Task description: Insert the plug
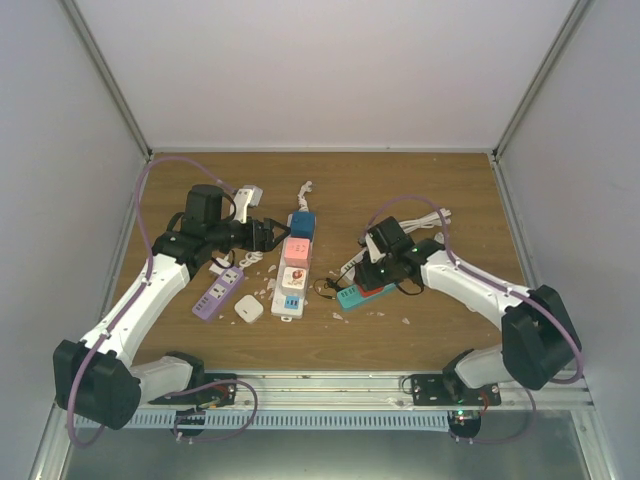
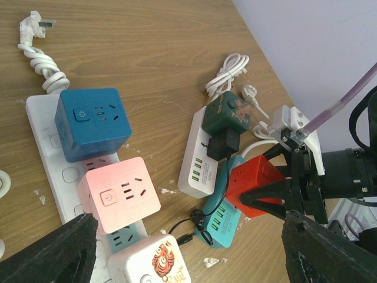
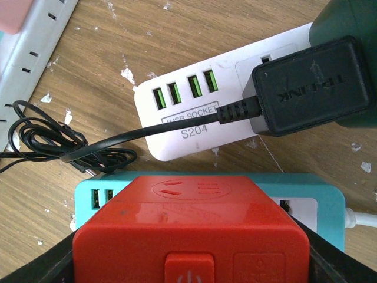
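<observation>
Wood-grain table (image 1: 420,190), white walls on three sides, white flecks scattered over the wood.

Readable text first. We read "USB SOCKET" and "S204" on the white USB strip (image 3: 194,112), beside its four green ports. The black adapter (image 3: 312,88) plugged into that strip carries embossed "TP-LINK", upside down in the right wrist view. Its black cable (image 3: 65,141) runs off to 9 o'clock and ends in a loose coil. The green cube (image 2: 227,112) has a cartoon print, with no text we can read. The same goes for the white cube (image 2: 153,262) on the long white strip (image 2: 41,135), which sits at 6 o'clock of the pink cube (image 2: 121,191) and the blue cube (image 2: 91,121).

Right gripper (image 3: 194,259): clamped on the red cube (image 3: 188,212), one finger on each side. The cube's socket face and a power button face the wrist camera. It sits over the teal strip (image 3: 327,206), at 6 o'clock of the white USB strip. We cannot tell whether its prongs are seated in the teal strip.

Left gripper (image 1: 270,236): fingers spread wide, holding nothing. It hangs above the long white strip near the pink cube, at 9 o'clock of the red cube in the top view.
</observation>
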### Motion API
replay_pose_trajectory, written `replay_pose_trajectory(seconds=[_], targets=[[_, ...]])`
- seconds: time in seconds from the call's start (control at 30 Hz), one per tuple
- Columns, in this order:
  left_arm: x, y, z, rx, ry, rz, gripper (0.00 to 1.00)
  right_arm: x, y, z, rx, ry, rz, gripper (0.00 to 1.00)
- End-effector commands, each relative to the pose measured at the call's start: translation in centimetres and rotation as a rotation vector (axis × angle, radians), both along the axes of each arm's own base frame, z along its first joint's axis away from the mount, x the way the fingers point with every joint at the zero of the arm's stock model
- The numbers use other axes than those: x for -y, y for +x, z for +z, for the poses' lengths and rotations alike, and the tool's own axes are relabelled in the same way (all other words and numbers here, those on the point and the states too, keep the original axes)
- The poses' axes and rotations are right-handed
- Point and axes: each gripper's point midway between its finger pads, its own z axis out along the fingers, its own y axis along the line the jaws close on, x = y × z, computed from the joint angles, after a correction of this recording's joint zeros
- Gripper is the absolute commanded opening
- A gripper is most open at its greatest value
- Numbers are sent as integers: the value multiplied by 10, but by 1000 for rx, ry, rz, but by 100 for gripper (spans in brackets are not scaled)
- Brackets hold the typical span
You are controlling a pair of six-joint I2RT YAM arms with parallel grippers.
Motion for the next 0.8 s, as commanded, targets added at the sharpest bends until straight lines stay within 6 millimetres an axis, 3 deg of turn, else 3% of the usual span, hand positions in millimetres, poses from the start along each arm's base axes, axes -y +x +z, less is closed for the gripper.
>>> replay_pose_trajectory(seconds=[0.0,0.17,0.4,0.77], targets=[[2,4,4,34,7,-5,85,6,1,-3,-29,-42,-19,22],[3,5,4,32,7,-5,85,15,4,1,-28,-91,-55,22],[3,4,4,29,7,-8,85,12,10,22,34,-44,-64,22],[3,5,3,29,7,-6,85,14,5,14,15,-40,-87,23]])
